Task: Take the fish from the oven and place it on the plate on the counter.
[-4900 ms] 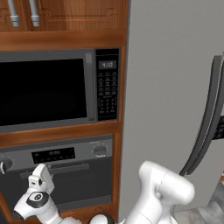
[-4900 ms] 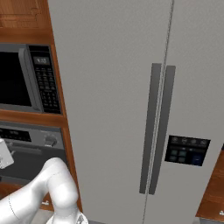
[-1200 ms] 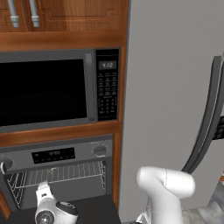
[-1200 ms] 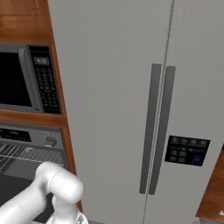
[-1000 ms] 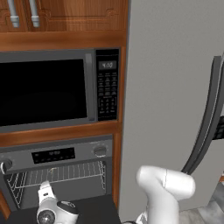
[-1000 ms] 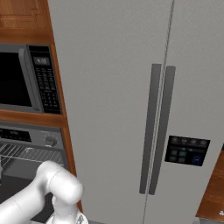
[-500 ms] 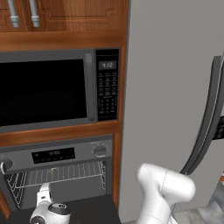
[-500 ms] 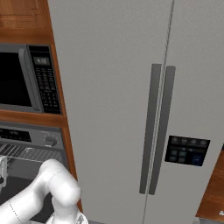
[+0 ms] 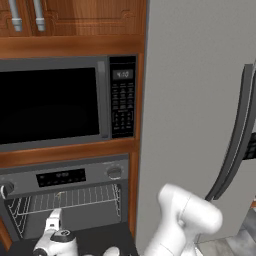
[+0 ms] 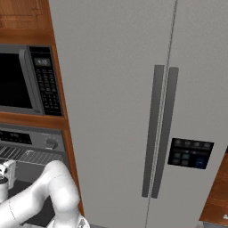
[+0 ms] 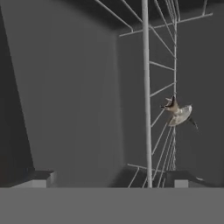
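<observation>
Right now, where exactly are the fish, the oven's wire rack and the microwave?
fish [image 11: 178,113], hand view, on the middle of its pale body.
wire rack [image 9: 75,197], left base view, on the wires inside the open oven.
microwave [image 9: 47,105], left base view, on its dark window.

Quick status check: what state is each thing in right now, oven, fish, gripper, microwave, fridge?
oven: door open, wire racks exposed
fish: on a wire rack inside the oven, not gripped
gripper: open, holding nothing, in front of the oven cavity
microwave: door shut
fridge: both doors shut
</observation>
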